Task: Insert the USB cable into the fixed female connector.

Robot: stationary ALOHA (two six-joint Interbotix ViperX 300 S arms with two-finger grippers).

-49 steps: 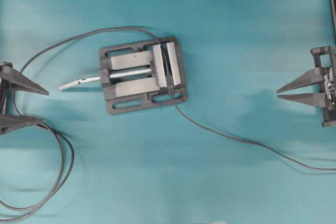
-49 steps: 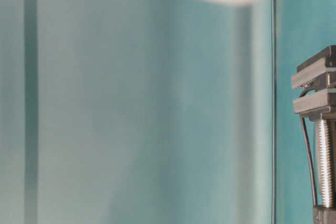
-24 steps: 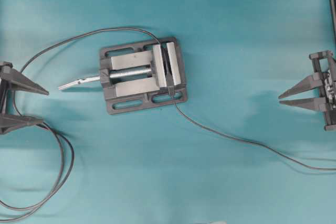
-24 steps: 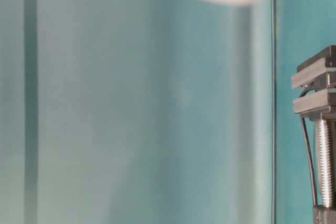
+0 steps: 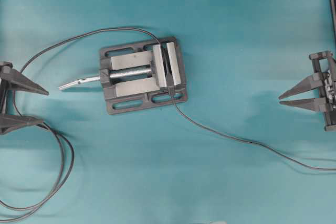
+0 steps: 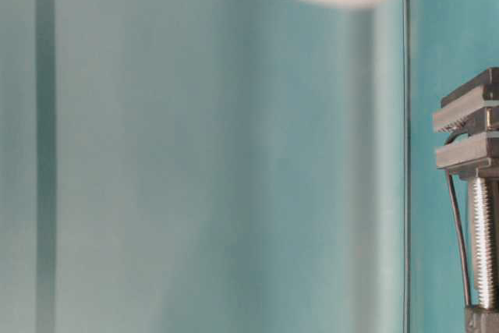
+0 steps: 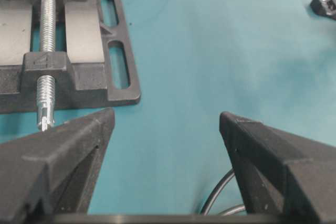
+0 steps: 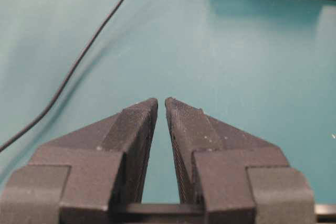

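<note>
The fixed female connector [image 5: 167, 65] is a small dark piece clamped between the vise's silver jaws. The USB cable [image 5: 236, 140] is a thin black cord that runs from the vise's near side to the right edge. Its end goes into the jaw gap, and I cannot tell the plug apart from the socket there. The cord also shows in the right wrist view [image 8: 79, 59]. My left gripper [image 5: 45, 107] [image 7: 167, 116] is open and empty, left of the vise. My right gripper [image 5: 280, 99] [image 8: 161, 100] is shut and empty, with only a narrow slit, far to the right.
The dark grey vise [image 5: 142, 74] [image 7: 68, 51] [image 6: 468, 138] stands left of centre, its screw handle [image 5: 79, 82] pointing at my left gripper. A longer black cord [image 5: 63, 161] leaves the vise's far side, arcs left and loops double-stranded at the front left.
My right gripper drew back a little to the right and down a second ago, then held still. The left gripper, vise and cords have not moved.
</note>
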